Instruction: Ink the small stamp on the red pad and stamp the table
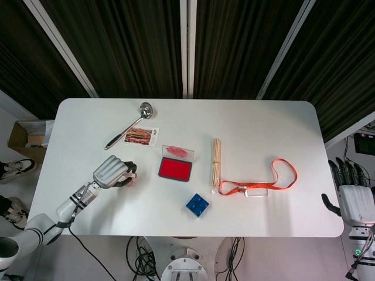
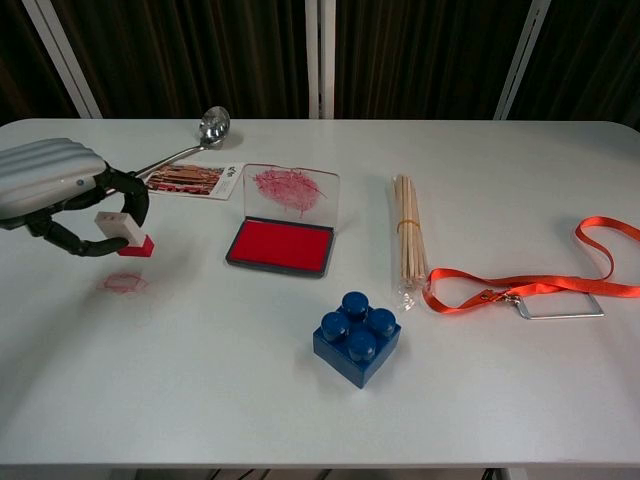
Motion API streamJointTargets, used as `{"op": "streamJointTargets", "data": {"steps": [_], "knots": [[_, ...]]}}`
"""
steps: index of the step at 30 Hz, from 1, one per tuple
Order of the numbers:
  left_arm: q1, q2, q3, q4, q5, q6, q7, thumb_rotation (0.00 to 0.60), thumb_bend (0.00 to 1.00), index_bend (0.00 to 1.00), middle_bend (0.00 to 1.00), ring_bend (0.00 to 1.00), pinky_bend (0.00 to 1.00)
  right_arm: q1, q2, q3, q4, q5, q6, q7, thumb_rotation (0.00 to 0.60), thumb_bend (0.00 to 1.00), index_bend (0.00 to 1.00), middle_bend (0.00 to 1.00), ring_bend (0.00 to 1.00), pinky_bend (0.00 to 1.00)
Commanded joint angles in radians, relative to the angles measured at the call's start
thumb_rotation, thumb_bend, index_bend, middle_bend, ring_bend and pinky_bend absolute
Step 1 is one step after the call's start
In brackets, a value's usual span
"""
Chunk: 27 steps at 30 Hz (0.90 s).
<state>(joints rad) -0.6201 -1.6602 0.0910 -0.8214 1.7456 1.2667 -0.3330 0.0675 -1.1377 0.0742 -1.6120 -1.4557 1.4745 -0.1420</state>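
Observation:
My left hand (image 2: 62, 192) (image 1: 111, 171) holds the small stamp (image 2: 126, 234) (image 1: 131, 176), white with a red base, a little above the table at the left. Below it a faint red stamp print (image 2: 122, 284) marks the white table (image 2: 200, 400). The red ink pad (image 2: 280, 245) (image 1: 175, 168) lies open to the right of the hand, its clear lid (image 2: 290, 190) smeared with red and standing up behind it. My right hand (image 1: 355, 199) hangs off the table's right edge, fingers apart, holding nothing.
A metal ladle (image 2: 170, 152) and a picture card (image 2: 192, 180) lie behind the left hand. A blue toy brick (image 2: 357, 336) sits at front centre. A bundle of wooden sticks (image 2: 407, 240) and an orange lanyard (image 2: 530, 285) lie to the right.

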Motion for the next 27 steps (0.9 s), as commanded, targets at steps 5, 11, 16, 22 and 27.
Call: {"op": "streamJointTargets", "data": {"steps": [5, 11, 16, 22, 27], "knots": [[-0.179, 0.079, -0.1, -0.22, -0.048, -0.172, -0.05, 0.6, 0.45, 0.63, 0.61, 0.95, 0.99, -0.001, -0.005, -0.001, 0.007, 0.0, 0.001, 0.01, 0.6, 0.21, 0.0, 0.0, 0.0, 0.0], [-0.266, 0.031, -0.144, -0.238, -0.086, -0.277, -0.057, 0.6, 0.45, 0.63, 0.61, 0.96, 1.0, -0.001, -0.006, 0.0, 0.017, 0.005, -0.004, 0.021, 0.6, 0.21, 0.0, 0.0, 0.0, 0.0], [-0.318, -0.035, -0.152, -0.189, -0.097, -0.334, -0.063, 0.6, 0.45, 0.63, 0.61, 0.96, 1.0, 0.0, -0.005, -0.002, 0.022, 0.003, -0.007, 0.029, 0.6, 0.21, 0.0, 0.0, 0.0, 0.0], [-0.335, -0.121, -0.143, -0.099, -0.096, -0.33, -0.016, 0.6, 0.45, 0.63, 0.61, 0.97, 1.0, 0.001, -0.003, 0.0, 0.023, 0.005, -0.009, 0.033, 0.6, 0.21, 0.0, 0.0, 0.0, 0.0], [-0.346, -0.17, -0.129, -0.026, -0.094, -0.334, -0.003, 0.6, 0.45, 0.63, 0.61, 0.97, 1.0, 0.002, 0.0, -0.001, 0.021, 0.004, -0.012, 0.033, 0.6, 0.21, 0.0, 0.0, 0.0, 0.0]]}}
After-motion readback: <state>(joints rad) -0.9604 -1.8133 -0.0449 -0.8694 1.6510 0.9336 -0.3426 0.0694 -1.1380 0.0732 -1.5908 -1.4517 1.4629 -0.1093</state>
